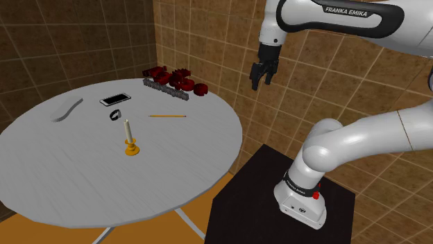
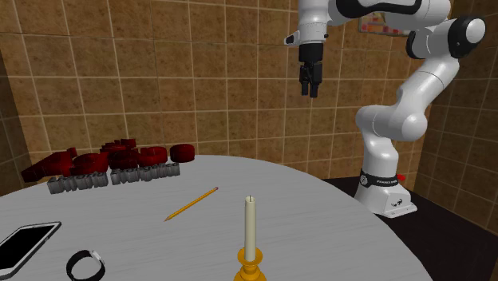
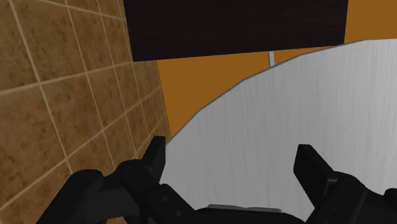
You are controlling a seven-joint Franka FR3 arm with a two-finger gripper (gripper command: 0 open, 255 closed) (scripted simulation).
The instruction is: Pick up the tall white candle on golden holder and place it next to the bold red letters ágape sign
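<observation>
**Q:** Where does the task's object stand, and how is the hand set?

**A:** The tall pale candle (image 1: 127,129) stands upright in its golden holder (image 1: 131,148) on the round grey table (image 1: 62,187). The gripper (image 1: 264,75) hangs high and well apart from the candle, its fingers spread with nothing between them. The red-letter sign (image 1: 173,78) lies well beyond the candle, near the table's rim.

**Q:** What could go wrong from here?

**A:** Most likely a topple. The candle is slender on a small base, so an off-centre descent, or one finger touching first, would probably tip it. The pencil (image 1: 168,116) lies between candle and sign, and a low carry might catch it. Releasing the candle while it is tilted would let it fall.
</observation>
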